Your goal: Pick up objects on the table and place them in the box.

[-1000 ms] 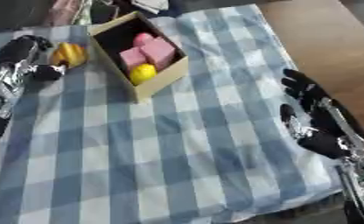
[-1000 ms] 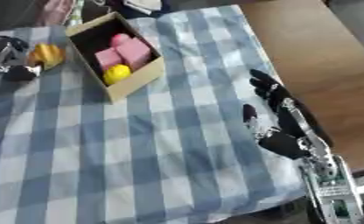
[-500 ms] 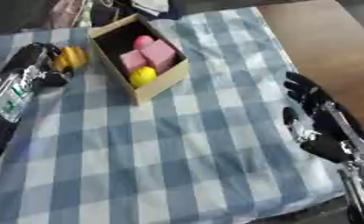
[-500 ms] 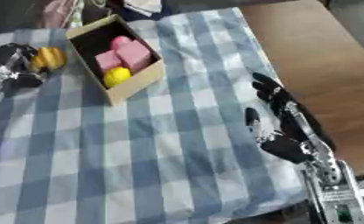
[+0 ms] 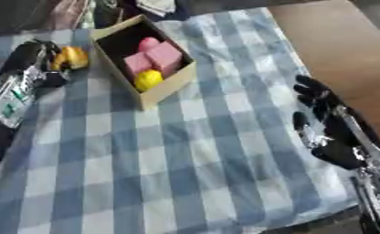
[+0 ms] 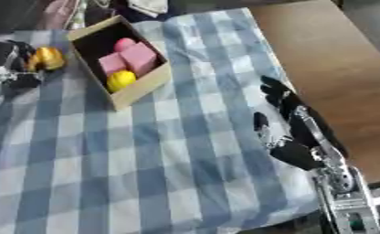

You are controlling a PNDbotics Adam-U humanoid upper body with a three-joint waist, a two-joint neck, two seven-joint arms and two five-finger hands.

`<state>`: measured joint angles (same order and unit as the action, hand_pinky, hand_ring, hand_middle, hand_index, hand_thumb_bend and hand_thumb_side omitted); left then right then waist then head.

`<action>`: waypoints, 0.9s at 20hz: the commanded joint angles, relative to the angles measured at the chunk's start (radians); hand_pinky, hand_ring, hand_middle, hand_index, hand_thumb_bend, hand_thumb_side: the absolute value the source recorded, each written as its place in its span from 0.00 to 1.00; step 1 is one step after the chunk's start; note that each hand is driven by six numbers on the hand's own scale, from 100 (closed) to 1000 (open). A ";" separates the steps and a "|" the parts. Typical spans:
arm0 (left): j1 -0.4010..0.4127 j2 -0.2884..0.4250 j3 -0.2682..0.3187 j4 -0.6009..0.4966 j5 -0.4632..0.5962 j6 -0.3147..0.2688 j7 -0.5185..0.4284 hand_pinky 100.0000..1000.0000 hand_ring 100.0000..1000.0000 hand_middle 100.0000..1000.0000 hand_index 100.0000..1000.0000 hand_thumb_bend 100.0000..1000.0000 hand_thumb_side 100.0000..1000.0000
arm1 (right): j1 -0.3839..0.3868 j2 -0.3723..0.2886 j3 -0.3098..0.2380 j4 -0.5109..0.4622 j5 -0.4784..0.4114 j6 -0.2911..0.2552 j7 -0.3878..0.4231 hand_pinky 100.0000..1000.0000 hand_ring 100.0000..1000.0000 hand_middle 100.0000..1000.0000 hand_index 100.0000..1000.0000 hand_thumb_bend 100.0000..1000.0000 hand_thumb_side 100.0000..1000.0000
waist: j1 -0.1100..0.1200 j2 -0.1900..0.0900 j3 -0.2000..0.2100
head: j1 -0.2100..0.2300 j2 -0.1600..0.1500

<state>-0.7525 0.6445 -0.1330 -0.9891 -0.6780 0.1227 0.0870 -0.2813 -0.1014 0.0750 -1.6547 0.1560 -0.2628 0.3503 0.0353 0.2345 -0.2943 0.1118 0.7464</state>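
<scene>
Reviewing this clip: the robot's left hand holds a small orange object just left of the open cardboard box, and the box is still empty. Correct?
Not quite. The open cardboard box is not empty: the left eye view shows pink blocks and a round yellow object inside it. The rest stands: the left hand is curled on the small orange object just left of the box.

left hand (image 5: 35,64) reaches in at the upper left, fingers curled, wrist and forearm trailing down the left edge; right hand (image 6: 287,122) rests open at the right, fingers up
</scene>
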 commanded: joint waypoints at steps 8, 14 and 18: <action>-0.066 0.016 -0.080 -0.217 0.098 -0.008 -0.055 0.55 0.37 0.38 0.59 0.00 0.08 | -0.006 -0.005 0.002 -0.021 -0.004 0.002 0.000 1.00 1.00 1.00 1.00 0.00 0.29 | -0.004 -0.022 -0.007 | 0.000 -0.007; -0.088 -0.053 -0.094 -0.127 0.056 -0.016 -0.088 0.56 0.42 0.43 0.64 0.00 0.09 | -0.007 0.001 0.003 -0.023 -0.008 0.003 0.004 1.00 1.00 1.00 1.00 0.00 0.30 | -0.004 -0.023 -0.019 | 0.002 -0.005; -0.088 -0.081 -0.101 -0.083 0.041 -0.037 -0.105 0.63 0.56 0.60 0.78 0.00 0.10 | -0.008 0.004 0.006 -0.024 -0.009 0.003 0.008 1.00 1.00 1.00 1.00 0.00 0.30 | -0.005 -0.025 -0.021 | 0.008 -0.007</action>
<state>-0.8191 0.5526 -0.2364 -1.0739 -0.6272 0.0926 -0.0122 -0.2805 -0.0974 0.0810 -1.6561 0.1548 -0.2582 0.3556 0.0353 0.2334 -0.3142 0.1168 0.7464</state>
